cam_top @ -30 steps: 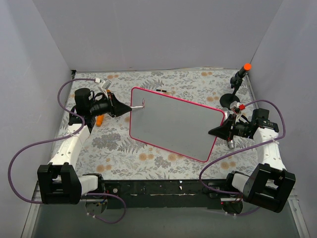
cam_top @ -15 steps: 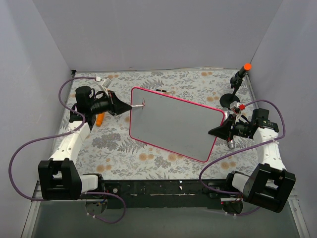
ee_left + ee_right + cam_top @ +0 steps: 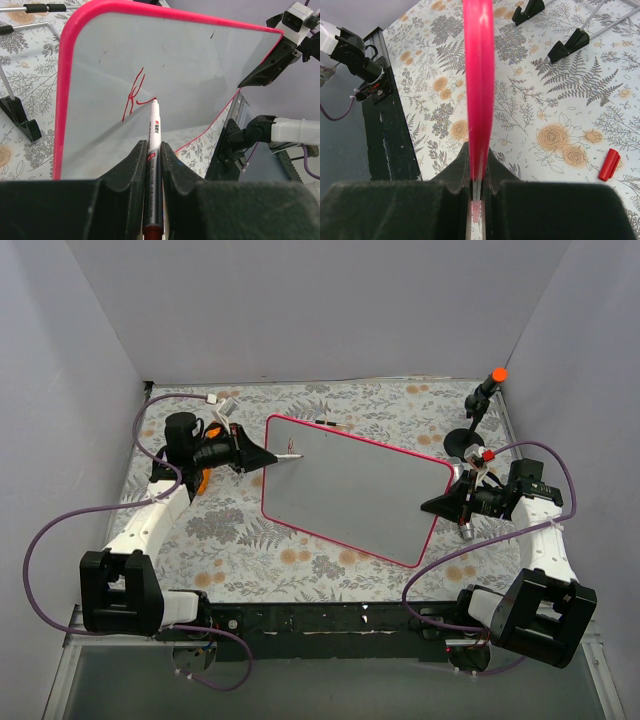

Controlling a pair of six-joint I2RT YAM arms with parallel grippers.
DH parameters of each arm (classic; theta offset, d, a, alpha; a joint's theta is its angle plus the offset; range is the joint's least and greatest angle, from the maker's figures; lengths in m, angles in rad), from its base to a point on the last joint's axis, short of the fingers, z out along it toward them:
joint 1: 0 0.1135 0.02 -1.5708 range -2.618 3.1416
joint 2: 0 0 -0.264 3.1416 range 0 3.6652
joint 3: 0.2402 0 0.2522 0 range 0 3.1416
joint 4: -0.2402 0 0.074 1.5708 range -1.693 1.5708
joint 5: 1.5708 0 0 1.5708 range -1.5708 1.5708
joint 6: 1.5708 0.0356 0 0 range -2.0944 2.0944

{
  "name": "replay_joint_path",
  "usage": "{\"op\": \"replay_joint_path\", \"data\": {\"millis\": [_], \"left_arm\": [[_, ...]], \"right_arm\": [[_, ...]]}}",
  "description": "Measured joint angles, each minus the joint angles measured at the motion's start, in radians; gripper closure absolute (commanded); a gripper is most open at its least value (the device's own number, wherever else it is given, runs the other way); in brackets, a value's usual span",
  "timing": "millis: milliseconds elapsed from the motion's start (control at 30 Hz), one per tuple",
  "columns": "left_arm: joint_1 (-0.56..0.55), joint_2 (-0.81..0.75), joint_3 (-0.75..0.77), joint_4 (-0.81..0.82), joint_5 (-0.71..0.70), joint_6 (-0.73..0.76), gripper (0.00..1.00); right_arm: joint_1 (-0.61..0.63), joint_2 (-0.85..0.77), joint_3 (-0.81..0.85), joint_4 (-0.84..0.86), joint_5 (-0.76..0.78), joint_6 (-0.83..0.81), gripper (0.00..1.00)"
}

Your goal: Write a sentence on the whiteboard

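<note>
Slippage is the main worry in the top view: the whiteboard [image 3: 350, 495] sits in the middle of the flowered tablecloth [image 3: 250, 550], seemingly leaning. The right gripper [image 3: 440, 504] is clamped on its right edge, while the left gripper [image 3: 265, 457] presses a marker [image 3: 288, 454] against its far left corner. If the pen pushes too hard, the board could twist in that 1 pinch or slide, and the strokes would wander.

In the left wrist view the jaws are closed tight on the marker's barrel, and its tip touches the glossy white face at the end of a short red stroke. The sentence [image 3: 133, 97] is barely begun, about 2 rough marks, so nearly all the writing is left to do. A pen tilting in the grip would lift the tip and leave gaps.

In the right wrist view the jaws pinch the thin pink-red frame edge-on; such a narrow hold looks easy to lose. A red cap [image 3: 609, 164] lies on the cloth nearby, and 2 black feet [image 3: 572, 42] rest beyond the board.
</note>
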Motion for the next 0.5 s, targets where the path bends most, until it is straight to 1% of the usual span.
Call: {"op": "replay_joint_path", "data": {"millis": [200,500], "left_arm": [[-0.005,-0.002,0.000,0.035,-0.013,-0.022,1.00],[0.024,-0.013,0.000,0.017,-0.034,-0.010,1.00]], "right_arm": [[0.000,0.000,0.000,0.000,0.000,0.000,0.99],[0.000,0.000,0.000,-0.001,0.001,0.001,0.99]]}}
